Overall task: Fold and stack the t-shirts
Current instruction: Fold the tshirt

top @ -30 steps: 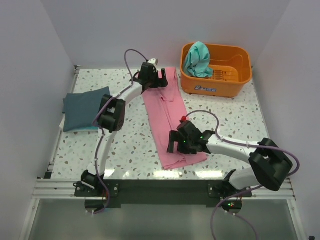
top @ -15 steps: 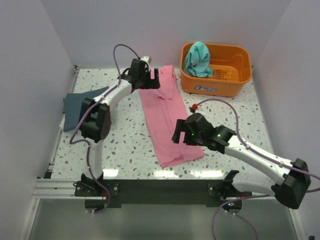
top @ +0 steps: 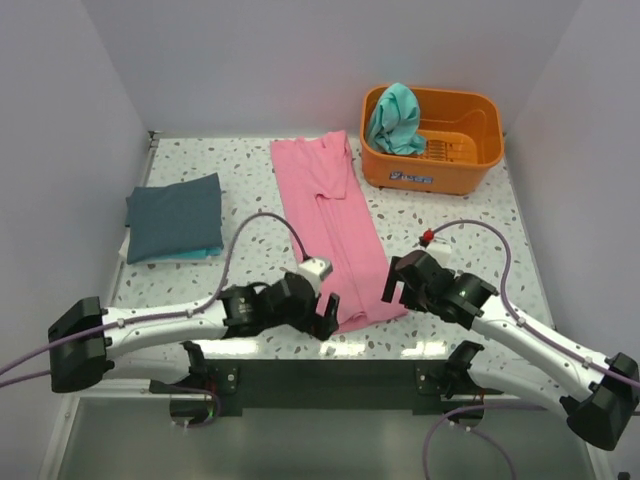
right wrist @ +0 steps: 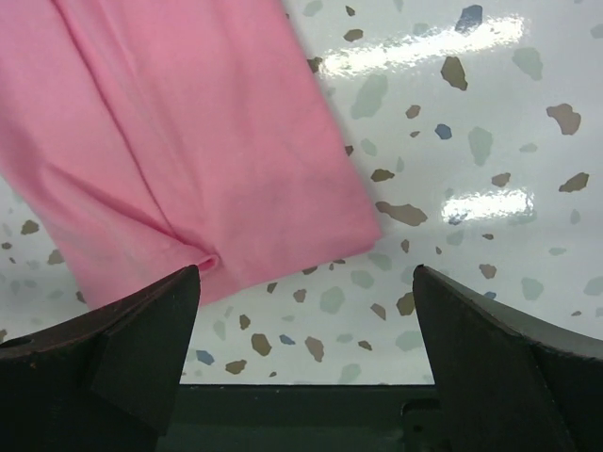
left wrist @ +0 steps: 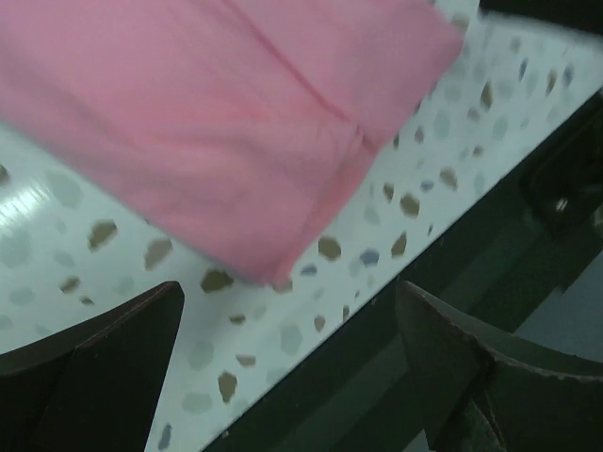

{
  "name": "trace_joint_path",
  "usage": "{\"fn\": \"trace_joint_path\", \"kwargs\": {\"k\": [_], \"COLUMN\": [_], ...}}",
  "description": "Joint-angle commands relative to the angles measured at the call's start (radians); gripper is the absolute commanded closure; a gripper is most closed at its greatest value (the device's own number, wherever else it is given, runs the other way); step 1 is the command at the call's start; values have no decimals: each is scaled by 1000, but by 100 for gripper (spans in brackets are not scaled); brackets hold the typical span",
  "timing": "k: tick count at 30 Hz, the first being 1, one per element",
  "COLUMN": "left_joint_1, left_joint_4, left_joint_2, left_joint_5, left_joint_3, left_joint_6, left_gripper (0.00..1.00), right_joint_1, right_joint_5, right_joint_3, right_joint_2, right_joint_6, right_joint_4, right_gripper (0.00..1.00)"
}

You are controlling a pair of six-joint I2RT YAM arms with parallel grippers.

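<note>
We hold left fingers and right fingers spread empty at the near corners of the long pink cotton t-shirt.

Pink t-shirt, slate-grey t-shirt, teal t-shirt, orange basket, white speckled table

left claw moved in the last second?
Yes. The left claw swung from the far end of the pink t-shirt, level with the orange basket, to the shirt's near hem.

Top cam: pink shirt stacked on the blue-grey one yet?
No, the pink shirt lies in a long strip, apart from the folded blue-grey shirt to its left.
</note>
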Motion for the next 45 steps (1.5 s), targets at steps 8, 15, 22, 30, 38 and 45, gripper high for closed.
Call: {"fn": "trace_joint_path", "kwargs": {"k": [8,15,22,30,38,45], "left_joint_1": [-216,-216,-216,-213,-217,-303], "left_joint_4": [-44,-27,22,0,-53,-40], "left_joint_2": [140,242,369,462,422,267], "left_joint_5": [-132,-170,-214,-228,-202,-63], "left_joint_3": [-73,-5,35,67,75,-10], "left_joint_6": [-196,-130,-64,-37,-61,-116], "left_gripper": [5,9,19,59,100,100], "right_joint_1": [-45,-91,-160,-182,-182,-180], "right_joint_5": [-48,-97,-170,-213,-198,-300], "right_joint_3": [-90,-145,-246,-283,-288,-300], "right_joint_2": [52,78,107,157,138,-49], "right_joint_6": [12,25,17,17,-24,-54], "right_joint_4": [68,148,288,363,315,129], "right_gripper": [1,4,17,38,100,100]}}
